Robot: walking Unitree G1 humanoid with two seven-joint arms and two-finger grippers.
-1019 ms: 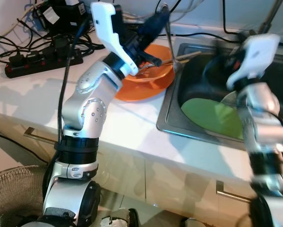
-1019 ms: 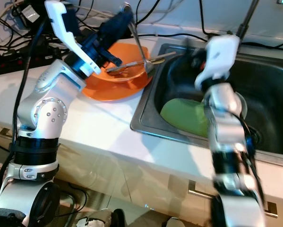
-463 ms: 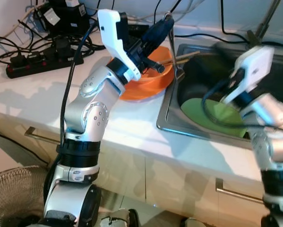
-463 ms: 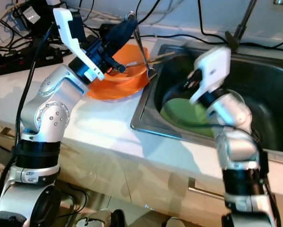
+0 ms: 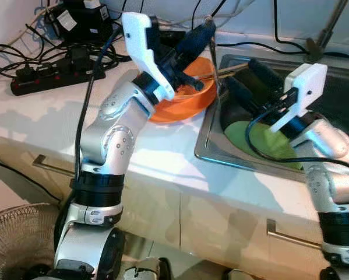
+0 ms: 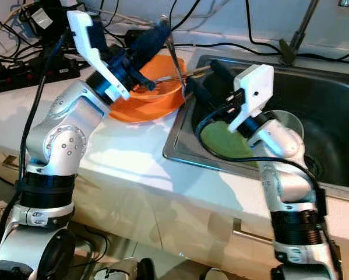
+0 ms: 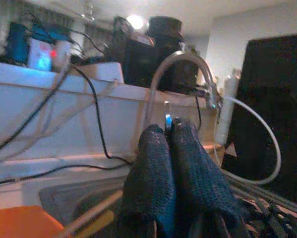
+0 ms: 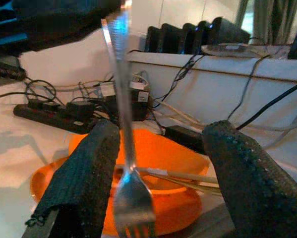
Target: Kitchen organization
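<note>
White cabinet fronts (image 5: 221,216) with metal pull handles run along the near side, and a round wire fan guard (image 5: 17,239) sits low on the floor by the robot's left leg. Above them the pale countertop (image 5: 57,116) stretches across, with a steel sink (image 6: 180,131) sunk into it on the robot's right.

Down in the sink lies a green plate (image 6: 226,143), flat against the basin floor. The right gripper (image 6: 200,81) reaches over the sink's far-left part, its two black fingers (image 8: 79,173) spread well apart and pointing toward the counter, empty between them.

Just beside the sink rim an orange bowl (image 5: 189,96) rests on the counter, with a pair of pale chopsticks (image 6: 186,73) lying across it and sticking out toward the sink. Over the bowl the left gripper (image 5: 206,26) is raised, its fingers (image 7: 153,163) pressed together on the handle of a metal fork (image 8: 131,188). The fork hangs nearly upright, tines down, its lower end at the gap between the bowl's edge and the sink rim; from the right wrist it appears between the open right fingers.

Farther back, a black power strip (image 5: 52,76) and a tangle of dark cables (image 5: 23,52) cover the counter's left end, below a white wall.
</note>
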